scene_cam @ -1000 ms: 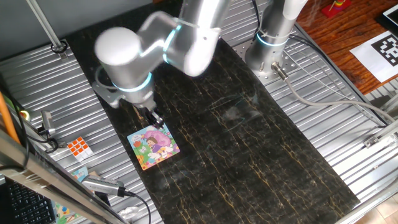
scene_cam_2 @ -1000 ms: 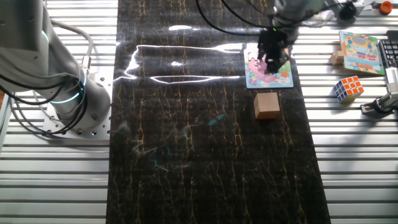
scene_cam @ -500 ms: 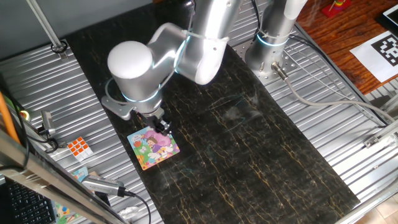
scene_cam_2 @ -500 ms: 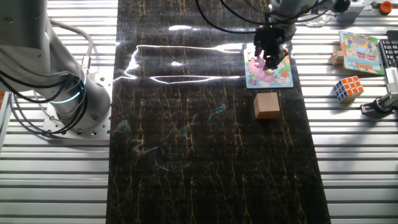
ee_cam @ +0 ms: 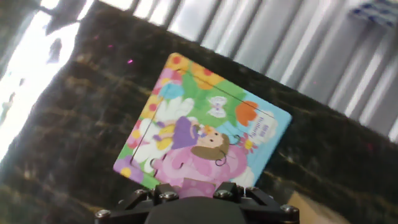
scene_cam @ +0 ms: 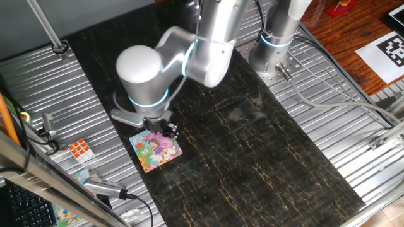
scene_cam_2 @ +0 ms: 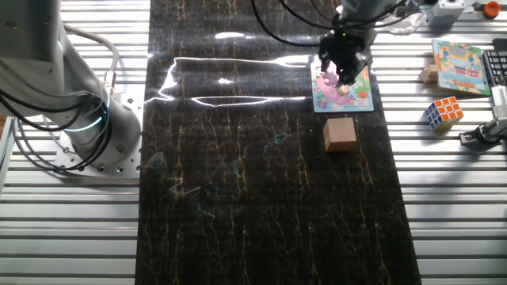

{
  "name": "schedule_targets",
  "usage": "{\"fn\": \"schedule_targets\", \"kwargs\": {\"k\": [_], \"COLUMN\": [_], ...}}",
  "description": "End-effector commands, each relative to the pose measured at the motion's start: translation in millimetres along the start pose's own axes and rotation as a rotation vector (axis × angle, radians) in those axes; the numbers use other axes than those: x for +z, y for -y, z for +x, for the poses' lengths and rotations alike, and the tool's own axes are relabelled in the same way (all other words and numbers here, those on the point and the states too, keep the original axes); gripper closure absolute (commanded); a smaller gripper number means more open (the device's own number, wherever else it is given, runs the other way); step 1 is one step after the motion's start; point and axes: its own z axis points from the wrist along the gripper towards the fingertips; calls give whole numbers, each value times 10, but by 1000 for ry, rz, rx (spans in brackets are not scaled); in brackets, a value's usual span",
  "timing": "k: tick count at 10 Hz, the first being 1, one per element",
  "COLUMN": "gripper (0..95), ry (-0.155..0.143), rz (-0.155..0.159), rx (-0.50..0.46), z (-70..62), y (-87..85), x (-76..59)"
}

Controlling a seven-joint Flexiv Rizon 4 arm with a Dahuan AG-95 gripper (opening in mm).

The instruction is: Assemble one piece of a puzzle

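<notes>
No words or numbers can be read; the puzzle (ee_cam: 205, 134) bears a small purple print on its white label, too blurred to make out, and a black-and-white fiducial marker (scene_cam: 392, 50) lies on wood

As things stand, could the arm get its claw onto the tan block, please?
Probably yes. The block sits bare on the dark mat beside the puzzle, with nothing on top or between. The claw hovers over the puzzle, a short move away.

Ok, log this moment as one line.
tool: above puzzle, state unclear | piece: between the fingers | block: beside puzzle, apart
</notes>
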Motion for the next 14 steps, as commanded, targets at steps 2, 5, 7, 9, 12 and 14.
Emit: {"fn": "schedule_targets", "kwargs": {"k": [2,5,7,9,12,14], "gripper": [570,570,570,570,570,760], "ry": [29,45,49,63,64,60], "rz": [31,50,61,89,98,90], "rx": [-169,-243,-281,-331,-387,-461], "z": [27,57,61,77,86,87], "y": [-90,-96,-96,-97,-97,-98], "x": [110,136,139,150,157,158]}}
